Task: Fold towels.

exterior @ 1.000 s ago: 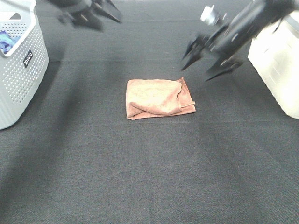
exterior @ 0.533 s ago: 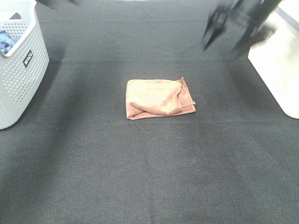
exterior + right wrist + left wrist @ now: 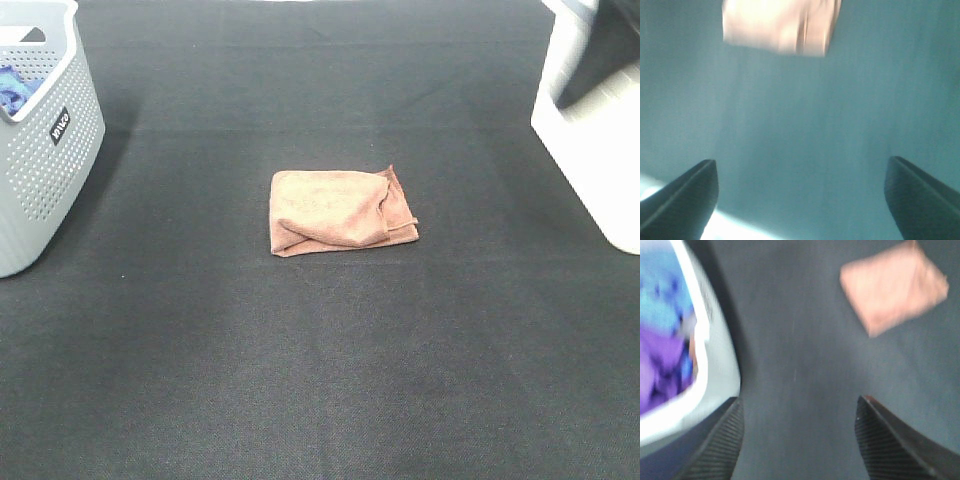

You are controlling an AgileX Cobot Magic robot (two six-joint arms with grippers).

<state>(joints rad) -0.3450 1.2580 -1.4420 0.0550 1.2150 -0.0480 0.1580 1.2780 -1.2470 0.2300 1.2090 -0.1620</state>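
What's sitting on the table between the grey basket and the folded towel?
Nothing: in the exterior high view only bare black table lies between the grey basket and the folded towel.

One label can be read: a small black tag (image 3: 60, 126) with white letters on the side wall of the grey perforated basket (image 3: 45, 180), at the upper left of the high view. The letters look like "MIVO", though they are too small to be sure. No other text shows.
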